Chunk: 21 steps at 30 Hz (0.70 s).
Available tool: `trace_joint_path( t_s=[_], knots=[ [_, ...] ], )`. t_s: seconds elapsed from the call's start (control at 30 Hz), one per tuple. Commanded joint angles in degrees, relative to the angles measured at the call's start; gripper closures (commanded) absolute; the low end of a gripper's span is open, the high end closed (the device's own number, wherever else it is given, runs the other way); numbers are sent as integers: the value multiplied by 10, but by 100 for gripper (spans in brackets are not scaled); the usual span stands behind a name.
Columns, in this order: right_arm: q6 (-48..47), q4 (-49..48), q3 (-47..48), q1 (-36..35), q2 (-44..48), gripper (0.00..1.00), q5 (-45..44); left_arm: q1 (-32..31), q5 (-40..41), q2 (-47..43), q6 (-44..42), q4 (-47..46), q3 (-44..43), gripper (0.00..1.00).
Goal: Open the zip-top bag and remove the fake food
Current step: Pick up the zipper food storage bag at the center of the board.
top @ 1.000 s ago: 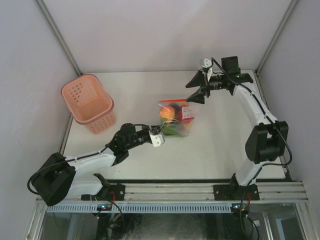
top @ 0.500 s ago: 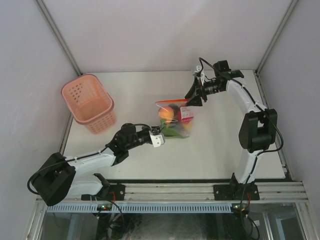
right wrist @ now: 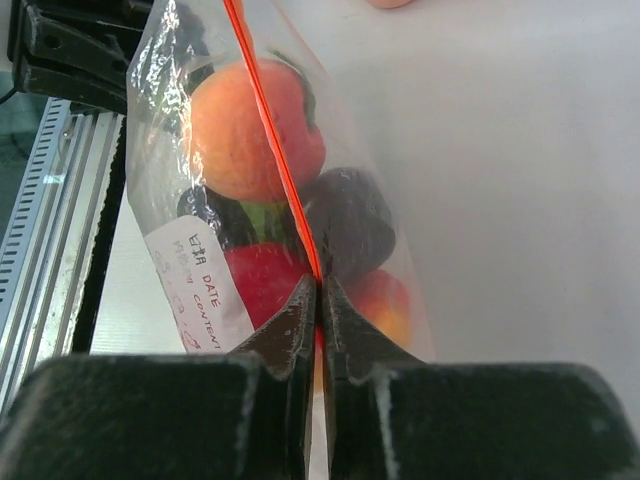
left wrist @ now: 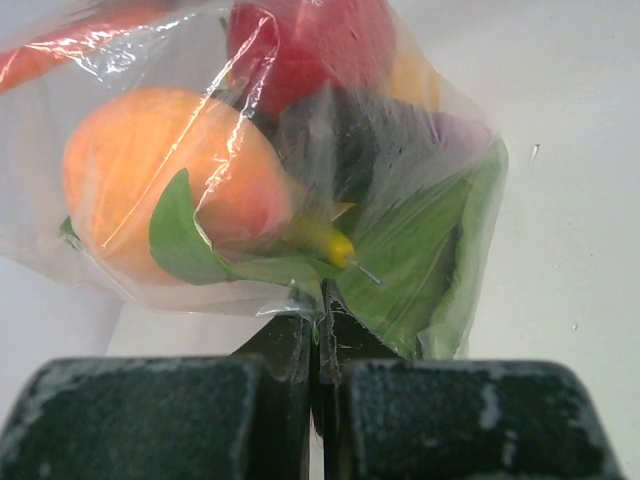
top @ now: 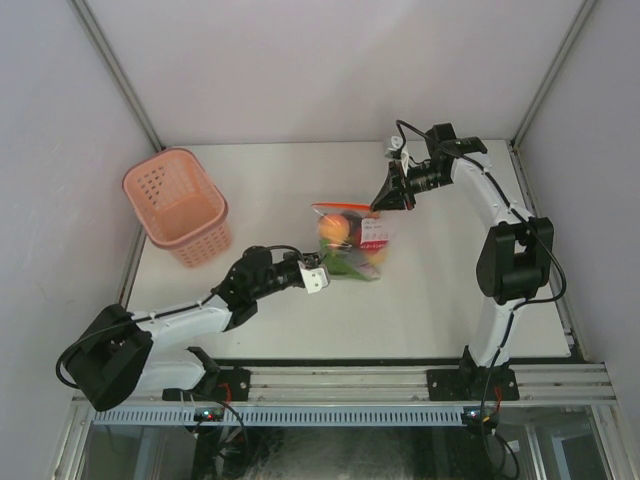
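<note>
White tabletop (top: 440, 290) boxed in by pale walls, nothing fancy. Sitting about mid-table: one zip-top bag (top: 352, 242), caught between two grips, with the fake food (top: 333, 228) all inside and the seal not yet opened.

Near end first: left gripper (left wrist: 320, 325) pressed together on a fold of plastic at the bag's left side edge, low down. Far end: right gripper (right wrist: 318, 295) nipped tight on the red-orange zipper strip (right wrist: 262, 120).

Tips for the opening step:
- Keep the left pinch as the anchor, no letting go.
- Pull the top slowly away to peel the seal instead of dragging the whole bag.
- Aim to catch one lip of the zipper only, not both; otherwise just tugging a sealed bag. Can't really tell which from the wrist view, honestly.

Head count: one bag, one pink basket (top: 180, 210) off to the left, well apart. Inside the plastic: one orange round piece, one red, one dark purple eggplant, a bit of yellow, a couple of green leaves. Possibly more buried underneath.
</note>
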<state>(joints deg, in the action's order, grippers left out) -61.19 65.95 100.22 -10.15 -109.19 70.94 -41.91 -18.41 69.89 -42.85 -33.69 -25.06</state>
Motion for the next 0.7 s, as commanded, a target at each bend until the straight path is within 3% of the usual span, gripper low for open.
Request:
trace_joint_path(
  t_s=[0.0, 0.17, 0.4, 0.67],
  knots=[
    [-29, 14, 5, 1, 36, 100, 9, 8, 9, 7, 25, -29, -24, 100],
    [35, -43, -23, 8, 70, 100, -2, 18, 21, 18, 62, -56, -18, 98],
    [264, -267, -130, 13, 149, 100, -65, 39, 23, 28, 173, -98, -12, 50],
    [343, -337, -201, 20, 201, 100, -110, 98, 6, -52, 434, -115, 4, 25]
  ],
)
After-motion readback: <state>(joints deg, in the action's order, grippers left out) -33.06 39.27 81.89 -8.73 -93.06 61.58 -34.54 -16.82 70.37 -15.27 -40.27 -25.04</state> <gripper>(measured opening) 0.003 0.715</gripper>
